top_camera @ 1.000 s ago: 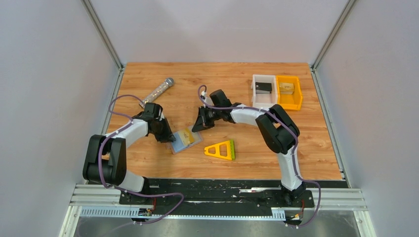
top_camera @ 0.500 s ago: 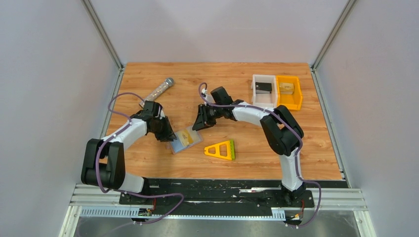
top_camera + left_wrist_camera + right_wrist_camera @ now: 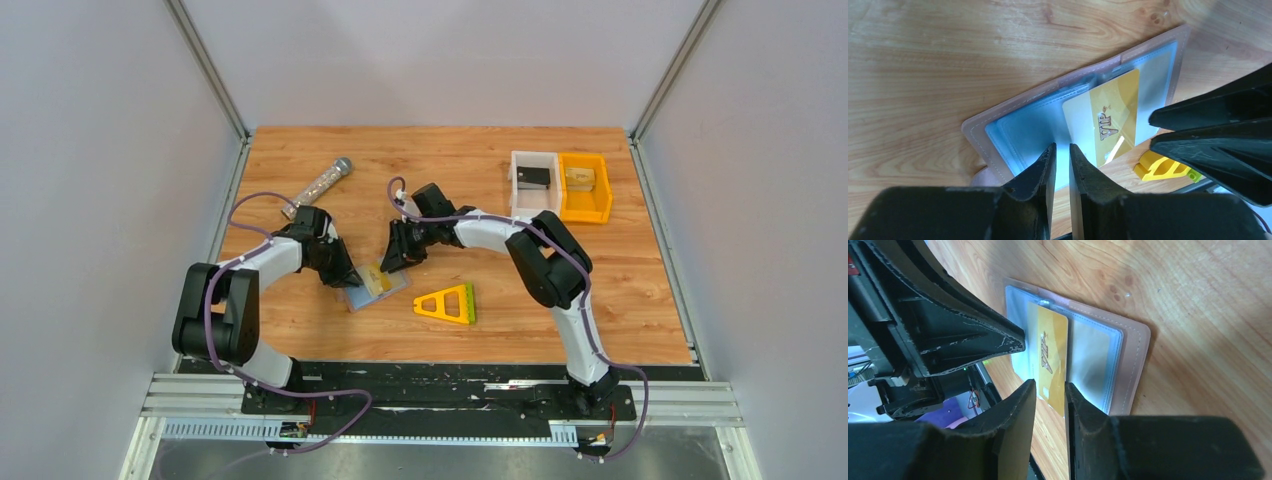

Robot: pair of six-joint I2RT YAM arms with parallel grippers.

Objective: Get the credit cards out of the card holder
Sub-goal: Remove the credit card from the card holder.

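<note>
Wooden table (image 3: 480, 150). Open card holder (image 3: 396, 287) lies flat at 7 o'clock from centre; yellow-green triangular frame (image 3: 466, 303) at 6 o'clock; glittery cylinder (image 3: 318, 186) at 10 o'clock; white bin (image 3: 516, 185) and orange bin (image 3: 603, 190), touching, at 2 o'clock.

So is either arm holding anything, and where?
Cannot tell: the right end effector straddles the gold card's end, the left end effector the card holder's sleeve.

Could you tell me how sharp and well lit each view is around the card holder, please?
Top external: even light, sharp, yet the card holder is tiny. Left wrist: gold card crisp with a bright glint; left gripper blurred. Right wrist: card sharp, right gripper soft and dark.
</note>
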